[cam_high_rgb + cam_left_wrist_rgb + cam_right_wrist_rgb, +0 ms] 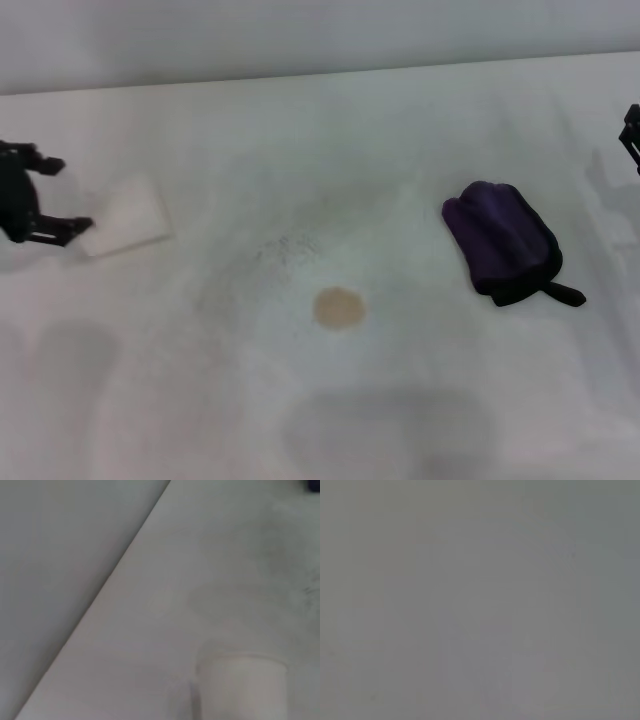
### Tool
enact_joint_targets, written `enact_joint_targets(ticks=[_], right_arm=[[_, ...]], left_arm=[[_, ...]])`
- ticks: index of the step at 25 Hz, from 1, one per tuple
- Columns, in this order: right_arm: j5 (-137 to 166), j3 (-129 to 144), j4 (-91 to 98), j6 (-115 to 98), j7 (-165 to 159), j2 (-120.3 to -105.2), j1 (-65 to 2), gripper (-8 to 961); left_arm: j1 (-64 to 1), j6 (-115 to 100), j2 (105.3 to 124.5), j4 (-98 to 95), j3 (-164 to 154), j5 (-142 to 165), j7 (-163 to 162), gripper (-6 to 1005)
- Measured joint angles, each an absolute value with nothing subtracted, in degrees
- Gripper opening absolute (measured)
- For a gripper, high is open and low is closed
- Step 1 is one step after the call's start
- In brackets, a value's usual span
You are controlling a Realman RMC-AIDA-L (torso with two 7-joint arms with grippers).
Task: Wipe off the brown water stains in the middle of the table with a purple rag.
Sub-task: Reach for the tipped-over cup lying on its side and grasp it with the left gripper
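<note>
Brown water stain (339, 308): a single small, round, tan blot lying near the middle of the white table (420, 130), bare and untouched. Just behind it and slightly to the robot's left, a faint grey speckled smudge (290, 249) marks the tabletop.

Purple rag (502, 242): a dark purple bunched cloth with black edging, resting on the table to the right of the stain and well apart from it. A short black loop tail (562, 293) projects from its near end, pointing right. No gripper touches the cloth.

White paper cup (124, 214): lying on its side on the left part of the table, well apart from the stain. In the left wrist view the same cup (240, 687) appears close to the camera, with the table edge (115, 575) running diagonally beyond it.

Left gripper (60, 195): at the left border of the head view, low over the table, its two black fingers spread apart with the cup's end just beside them; it holds nothing.

Right gripper (631, 132): only a sliver shows at the right border of the head view, beyond the rag; whether its fingers are apart or together cannot be told. The right wrist view shows only a uniform grey field.
</note>
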State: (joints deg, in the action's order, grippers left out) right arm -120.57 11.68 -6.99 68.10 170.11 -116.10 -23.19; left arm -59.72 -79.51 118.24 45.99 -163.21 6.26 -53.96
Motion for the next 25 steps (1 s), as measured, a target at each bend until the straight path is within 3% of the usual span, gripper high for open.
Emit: enact_joint_targets(ticks=[25], right_arm=[[-120.76, 11.69, -8.14, 69.97, 170.06, -116.1, -21.83, 868]], left_arm=[[-58.11, -71.27, 118.65, 33.19, -163.21, 9.4, -55.35, 820]])
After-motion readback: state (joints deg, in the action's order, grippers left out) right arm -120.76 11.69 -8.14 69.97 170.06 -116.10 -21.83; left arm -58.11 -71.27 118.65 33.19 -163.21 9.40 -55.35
